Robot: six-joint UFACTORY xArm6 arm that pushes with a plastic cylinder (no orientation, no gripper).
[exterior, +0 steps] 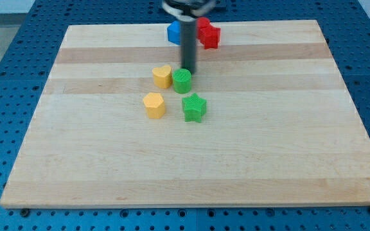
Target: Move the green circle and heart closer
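A green circle block sits near the middle of the wooden board, touching or almost touching a yellow heart block on its left. My tip is at the circle's upper right edge, right against it. The rod rises from there to the view's top. A green star block lies just below the circle. A yellow hexagon-like block lies below the heart.
A blue block and a red block sit near the board's top edge, partly hidden behind the rod. The board lies on a blue perforated table.
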